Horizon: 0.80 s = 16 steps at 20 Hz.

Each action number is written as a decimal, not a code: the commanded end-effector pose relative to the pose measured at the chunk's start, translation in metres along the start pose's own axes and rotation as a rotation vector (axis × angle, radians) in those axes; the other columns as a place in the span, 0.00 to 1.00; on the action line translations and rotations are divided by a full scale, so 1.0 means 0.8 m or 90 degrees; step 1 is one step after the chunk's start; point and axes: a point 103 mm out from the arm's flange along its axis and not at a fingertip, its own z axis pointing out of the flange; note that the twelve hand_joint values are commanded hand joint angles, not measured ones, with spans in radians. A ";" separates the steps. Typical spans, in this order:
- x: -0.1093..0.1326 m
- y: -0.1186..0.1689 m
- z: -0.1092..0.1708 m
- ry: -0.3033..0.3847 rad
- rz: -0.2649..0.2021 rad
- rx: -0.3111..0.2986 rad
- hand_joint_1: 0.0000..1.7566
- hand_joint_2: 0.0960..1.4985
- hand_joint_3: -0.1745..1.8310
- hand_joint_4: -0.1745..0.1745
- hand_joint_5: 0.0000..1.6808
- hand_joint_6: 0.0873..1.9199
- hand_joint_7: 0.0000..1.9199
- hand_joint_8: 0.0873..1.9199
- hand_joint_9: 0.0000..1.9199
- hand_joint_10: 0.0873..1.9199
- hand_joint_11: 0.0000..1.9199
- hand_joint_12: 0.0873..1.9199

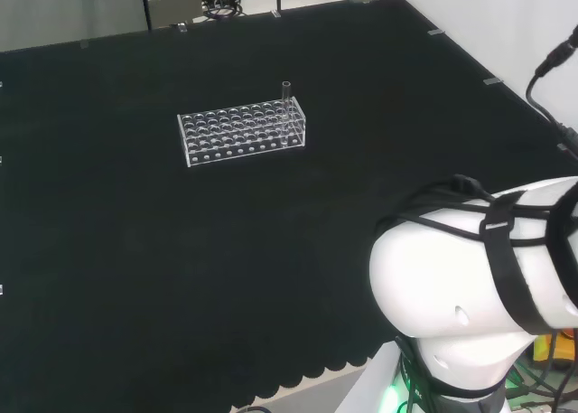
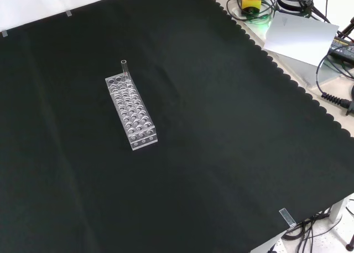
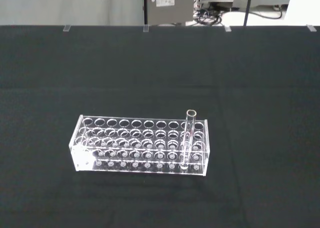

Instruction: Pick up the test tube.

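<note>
So there's a clear rack (image 1: 242,136) sitting on the black-cloth bench (image 1: 135,268), upper middle of the head view. One test tube (image 1: 287,106) stands upright in a hole at the rack's right end there; in the front view it's at the rack's top end. Can't tell what the hand's doing, open or closed.

The head view looks from behind and above the arm's white rounded link (image 1: 470,259) over the black cloth (image 1: 181,277). The front view faces back, looking steeply down from higher up. The wrist view sits lower and nearest. All three share the clear plastic many-holed rack (image 1: 242,135) (image 2: 130,110) (image 3: 141,144) with its upright clear glass tube (image 1: 286,106) (image 2: 124,67) (image 3: 188,138).
</note>
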 end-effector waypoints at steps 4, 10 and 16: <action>-0.008 0.074 0.040 0.000 -0.015 0.061 0.30 0.53 0.24 0.43 0.02 0.00 0.00 0.17 0.00 0.24 0.00 0.69; 0.002 0.117 0.069 -0.023 -0.021 0.100 0.30 0.54 0.23 0.42 0.03 0.00 0.00 0.24 0.00 0.27 0.00 0.70; 0.003 0.153 0.108 -0.043 -0.028 0.133 0.31 0.54 0.23 0.42 0.04 0.00 0.00 0.26 0.00 0.29 0.00 0.71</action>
